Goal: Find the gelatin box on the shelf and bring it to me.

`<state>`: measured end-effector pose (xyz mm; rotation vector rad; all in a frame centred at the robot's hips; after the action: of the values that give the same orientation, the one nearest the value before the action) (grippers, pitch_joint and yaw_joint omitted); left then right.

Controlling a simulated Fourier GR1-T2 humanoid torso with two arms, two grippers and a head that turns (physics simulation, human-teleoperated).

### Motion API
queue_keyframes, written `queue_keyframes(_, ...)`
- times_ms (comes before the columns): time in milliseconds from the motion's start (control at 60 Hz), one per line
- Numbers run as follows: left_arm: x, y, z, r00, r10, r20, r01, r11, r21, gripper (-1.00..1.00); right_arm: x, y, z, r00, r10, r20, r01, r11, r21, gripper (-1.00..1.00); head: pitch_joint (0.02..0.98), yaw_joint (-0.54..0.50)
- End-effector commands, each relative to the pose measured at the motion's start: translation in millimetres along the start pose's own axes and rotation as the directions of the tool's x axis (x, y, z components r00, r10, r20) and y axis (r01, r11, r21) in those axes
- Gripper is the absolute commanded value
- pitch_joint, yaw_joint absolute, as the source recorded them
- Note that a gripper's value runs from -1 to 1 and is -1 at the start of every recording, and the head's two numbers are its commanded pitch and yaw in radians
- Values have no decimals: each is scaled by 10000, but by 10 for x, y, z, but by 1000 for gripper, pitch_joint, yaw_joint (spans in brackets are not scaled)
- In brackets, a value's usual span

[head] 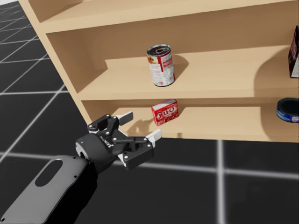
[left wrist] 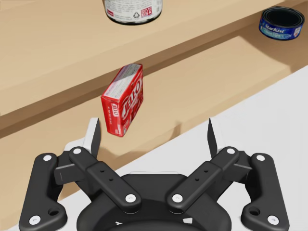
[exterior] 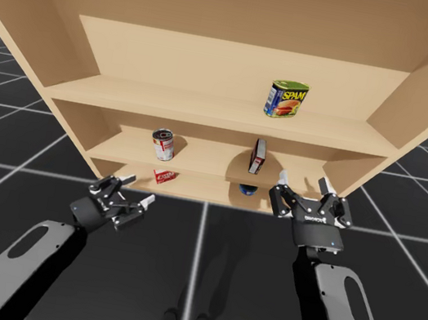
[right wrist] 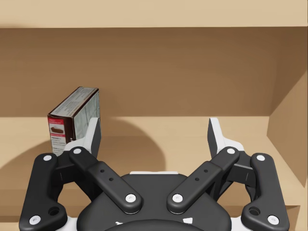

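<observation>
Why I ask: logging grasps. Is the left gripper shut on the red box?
No, the left gripper stands open, with the red box ahead of its fingers, untouched.

Bright, even light covers the pale wooden shelf [exterior: 206, 111]. The red-and-white can [head: 160, 65] throws a soft shadow to its right onto the back wall. The dark brown box [exterior: 258, 156] has a rounded, darker shadow at its left. In the high view the shelf's side walls splay outward toward the edges.
</observation>
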<state>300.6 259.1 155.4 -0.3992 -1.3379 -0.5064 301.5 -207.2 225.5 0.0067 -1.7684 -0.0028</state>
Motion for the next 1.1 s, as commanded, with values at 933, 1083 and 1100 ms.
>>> queue_keyframes(933,-172,213,-951,9944,811,-672,-789,9963,344,903,-14,-77,-19,9999,122,66,-120,9996,-239,-1000,751,278)
queue_keyframes(1083,-106,164,-857,9964,660,-529,-652,9977,178,1000,-15,-81,-25,9999,118,64,-117,9997,-230,-1000,752,275)
queue_keyframes(1100,-77,147,-823,9972,551,-498,-543,9984,166,1000,-16,-82,-27,9999,123,64,-121,9997,-227,-1000,751,276)
